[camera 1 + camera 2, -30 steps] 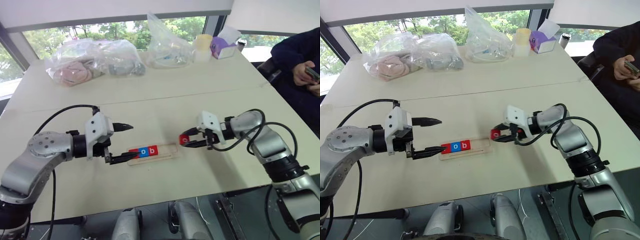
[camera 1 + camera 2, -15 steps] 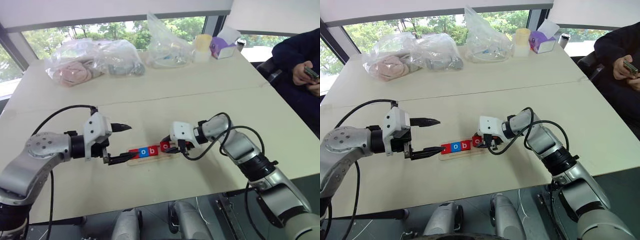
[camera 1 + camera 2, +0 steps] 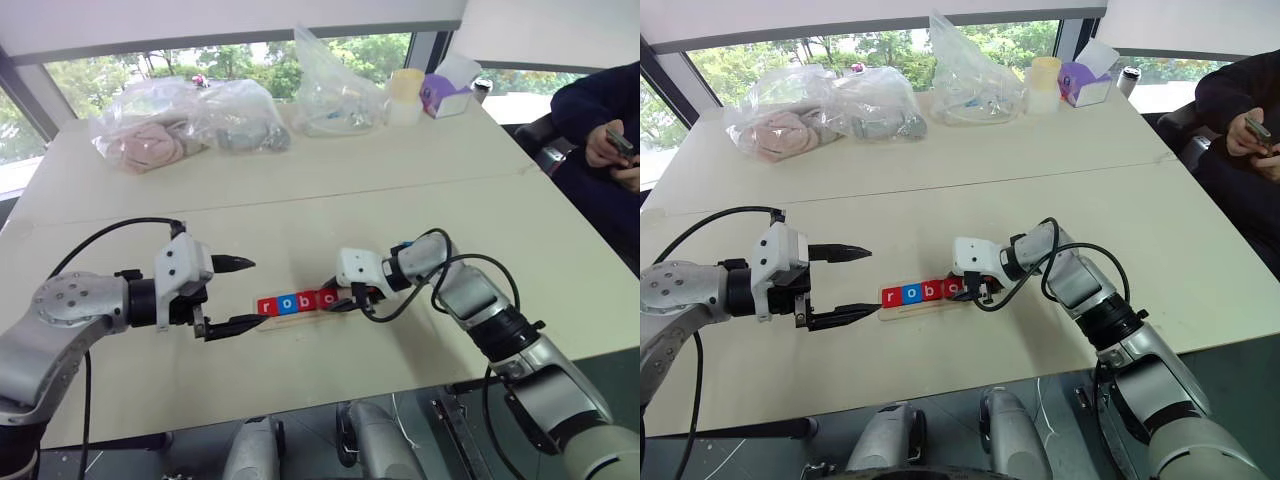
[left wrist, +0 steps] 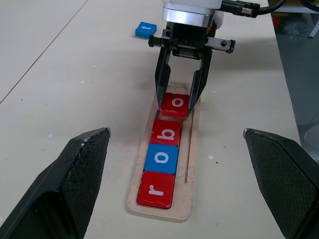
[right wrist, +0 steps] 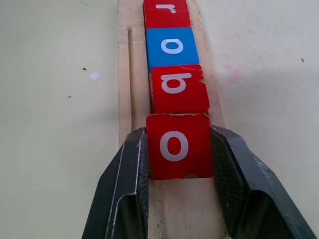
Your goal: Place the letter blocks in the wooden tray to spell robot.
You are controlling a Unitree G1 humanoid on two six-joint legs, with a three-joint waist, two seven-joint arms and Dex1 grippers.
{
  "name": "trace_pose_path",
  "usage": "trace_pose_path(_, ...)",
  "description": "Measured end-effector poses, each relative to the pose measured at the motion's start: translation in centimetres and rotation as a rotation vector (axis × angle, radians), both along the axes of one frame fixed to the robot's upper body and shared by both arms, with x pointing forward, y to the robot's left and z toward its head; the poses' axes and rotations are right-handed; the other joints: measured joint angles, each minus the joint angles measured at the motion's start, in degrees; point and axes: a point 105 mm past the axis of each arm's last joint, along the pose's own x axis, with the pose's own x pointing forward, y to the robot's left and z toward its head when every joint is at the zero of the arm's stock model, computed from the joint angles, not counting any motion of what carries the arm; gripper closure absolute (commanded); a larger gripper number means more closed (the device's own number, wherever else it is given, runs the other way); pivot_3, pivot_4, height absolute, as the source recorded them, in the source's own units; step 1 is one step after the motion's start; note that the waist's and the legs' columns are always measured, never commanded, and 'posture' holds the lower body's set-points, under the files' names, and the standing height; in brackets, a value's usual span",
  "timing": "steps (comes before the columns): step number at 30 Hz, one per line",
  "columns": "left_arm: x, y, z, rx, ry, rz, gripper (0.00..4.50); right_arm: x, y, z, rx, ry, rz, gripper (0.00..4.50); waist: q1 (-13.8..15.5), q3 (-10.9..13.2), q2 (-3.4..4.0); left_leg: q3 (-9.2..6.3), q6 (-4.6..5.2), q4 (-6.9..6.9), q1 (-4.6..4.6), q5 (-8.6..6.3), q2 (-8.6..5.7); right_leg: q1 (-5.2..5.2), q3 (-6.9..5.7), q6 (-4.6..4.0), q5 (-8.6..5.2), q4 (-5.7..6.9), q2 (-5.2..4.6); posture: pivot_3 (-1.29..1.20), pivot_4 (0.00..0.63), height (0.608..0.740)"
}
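Observation:
The wooden tray (image 3: 300,314) lies near the table's front edge. In it, from its left end, sit a red r (image 4: 156,189), a blue o (image 4: 161,158) and a red b (image 4: 167,132). My right gripper (image 5: 178,132) is shut on a red o (image 4: 175,104), held low in the tray directly after the b. A blue letter block (image 4: 145,29) lies on the table beyond the right gripper. My left gripper (image 3: 255,292) hangs open just left of the tray's left end, holding nothing.
Plastic bags (image 3: 180,125) with soft items, a yellow cup (image 3: 405,95) and a purple box (image 3: 450,90) line the table's far side. A person in dark sleeves (image 3: 600,120) sits at the right edge, holding a phone.
My right gripper has carried the red o leftwards and down, from right of the tray into the tray behind the b. The left gripper stays open in about the same place.

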Motion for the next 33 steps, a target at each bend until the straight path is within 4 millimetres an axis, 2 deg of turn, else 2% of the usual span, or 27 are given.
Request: trace_pose_path(33, 0.2, -0.08, 0.3, -0.004, -0.015, 0.005, 0.0, 0.49, 0.2, -0.06, -0.031, -0.03, 0.005, 3.35, 0.06, 0.0, 0.0, 0.01, 0.0, 0.0, 0.01, 0.0, 0.0, 0.01, 0.0, 0.0, 0.0, 0.0, 0.0, 0.0, 0.15, 0.74)
